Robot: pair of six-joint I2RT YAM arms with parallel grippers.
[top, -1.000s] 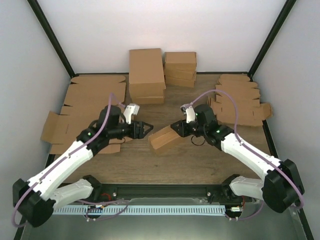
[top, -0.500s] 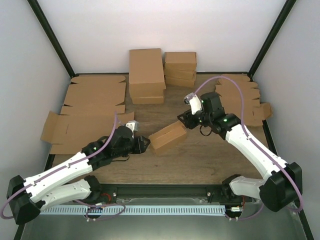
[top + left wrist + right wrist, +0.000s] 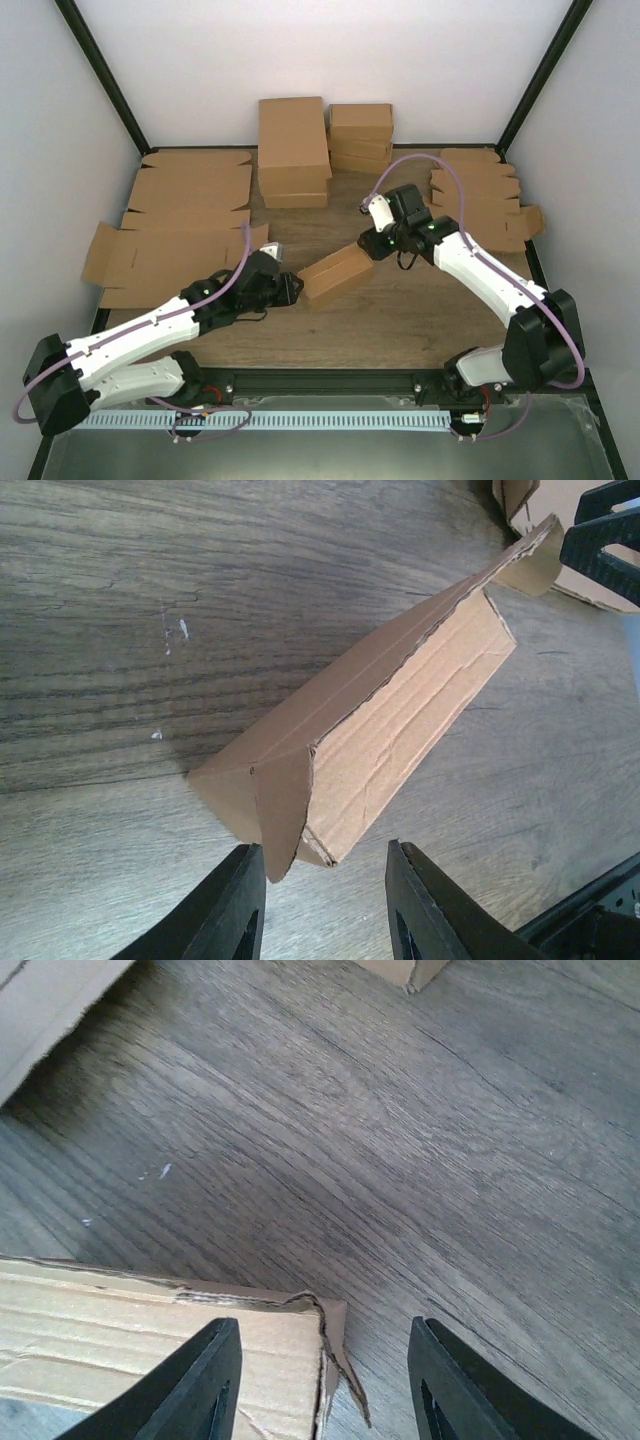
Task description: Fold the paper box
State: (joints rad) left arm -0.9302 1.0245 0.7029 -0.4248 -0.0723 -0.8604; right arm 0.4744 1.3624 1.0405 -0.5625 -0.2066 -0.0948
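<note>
Left gripper [image 3: 291,289]: edging closer, partly open beside small brown cardboard box [image 3: 337,275].
Right gripper [image 3: 368,247]: about half open at box end facing tabletop's [image 3: 400,325] right edge.

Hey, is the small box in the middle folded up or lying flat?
Folded up: the paper box stands as an oblong block, though its end flap sticks out untucked.

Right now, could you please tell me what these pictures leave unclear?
1. Top view: the right gripper covers the far end of the box, so contact there cannot be told.
2. Top view: the left gripper is too small and dark to show whether it touches the box.
3. Right wrist view: the bottom and left edges cut off most of the box.
4. Left wrist view: the box's own walls hide its inside.
</note>
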